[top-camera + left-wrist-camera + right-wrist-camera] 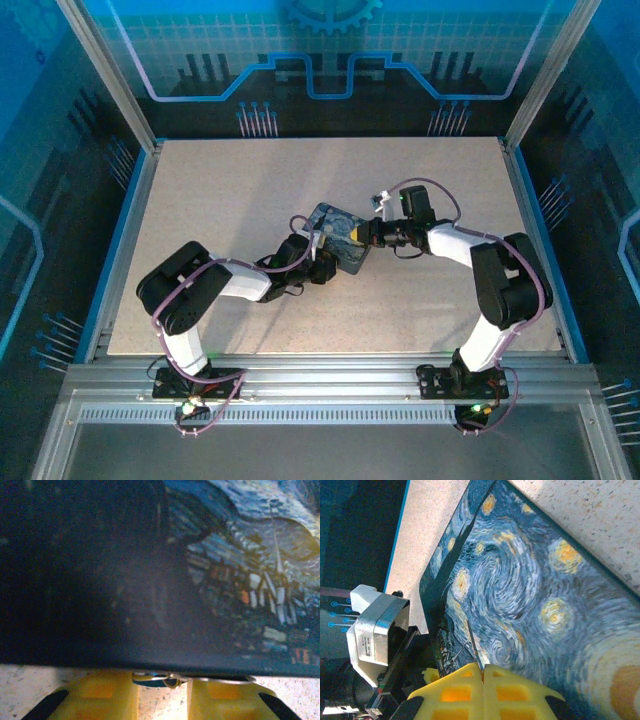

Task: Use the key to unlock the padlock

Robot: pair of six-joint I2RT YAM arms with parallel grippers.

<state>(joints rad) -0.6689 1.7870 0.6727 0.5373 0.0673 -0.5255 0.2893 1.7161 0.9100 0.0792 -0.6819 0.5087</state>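
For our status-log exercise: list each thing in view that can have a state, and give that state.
box, looks closed.
right gripper, shut on a thin metal sliver, probably the key.
left gripper, jaws parted at the box's edge; grip unclear.
padlock, small bluish piece between those tips; locked or not, cannot tell.

One box (338,238), one padlock (155,680), one key (474,647), two arms (235,283) (455,243)

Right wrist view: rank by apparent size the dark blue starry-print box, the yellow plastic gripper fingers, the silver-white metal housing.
1. Dark blue starry-print box, by far the largest.
2/3. Yellow plastic fingers and silver-white metal housing look alike; the fingers sit nearest the lens, so unranked.
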